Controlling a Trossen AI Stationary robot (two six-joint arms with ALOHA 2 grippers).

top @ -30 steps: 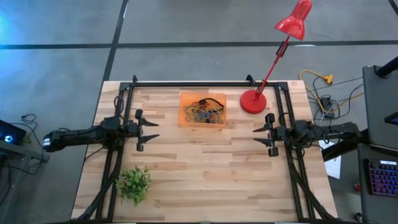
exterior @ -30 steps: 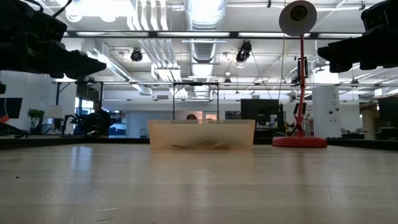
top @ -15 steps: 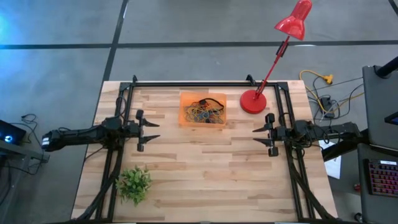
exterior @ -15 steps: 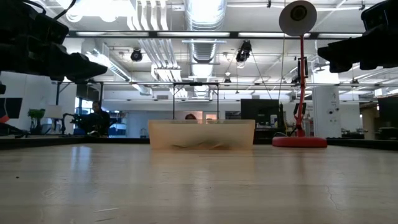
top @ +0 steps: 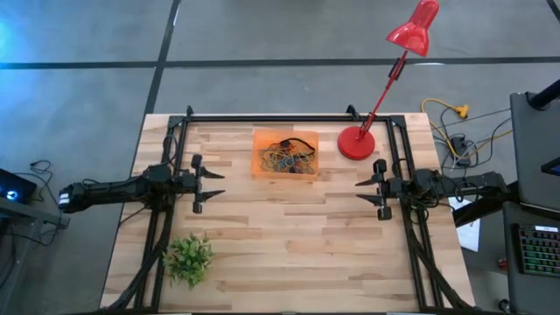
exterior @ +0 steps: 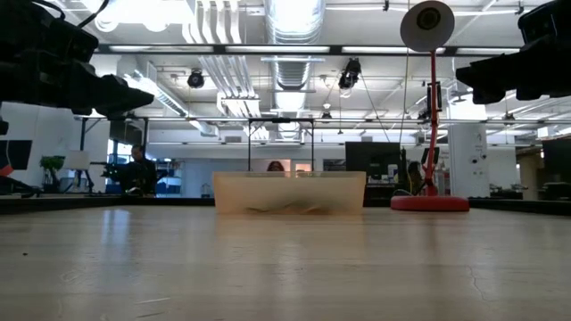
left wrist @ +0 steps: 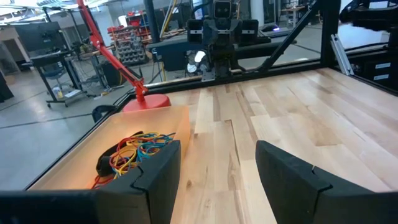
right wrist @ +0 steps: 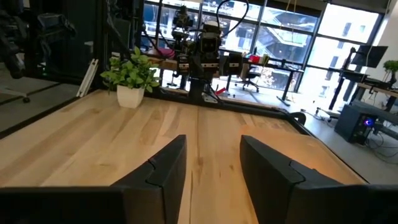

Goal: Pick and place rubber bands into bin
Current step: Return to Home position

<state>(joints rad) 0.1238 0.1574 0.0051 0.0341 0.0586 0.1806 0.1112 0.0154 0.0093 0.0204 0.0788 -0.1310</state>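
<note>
Now left end effector and right end effector hover spread — rubber bands apparently all in bin.

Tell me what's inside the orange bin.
A tangled heap of rubber bands, yellow, red, blue and black, lies in the bin. Whatever sits under the heap, and the bin floor beneath it, is covered. The left gripper and right gripper wait open outside it.

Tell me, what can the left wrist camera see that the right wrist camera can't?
Only the left wrist view shows the rubber bands in the bin and the red lamp. Only the right wrist view shows the plant. Both show the table and an open gripper up front: the left gripper in one, the right gripper in the other.
</note>
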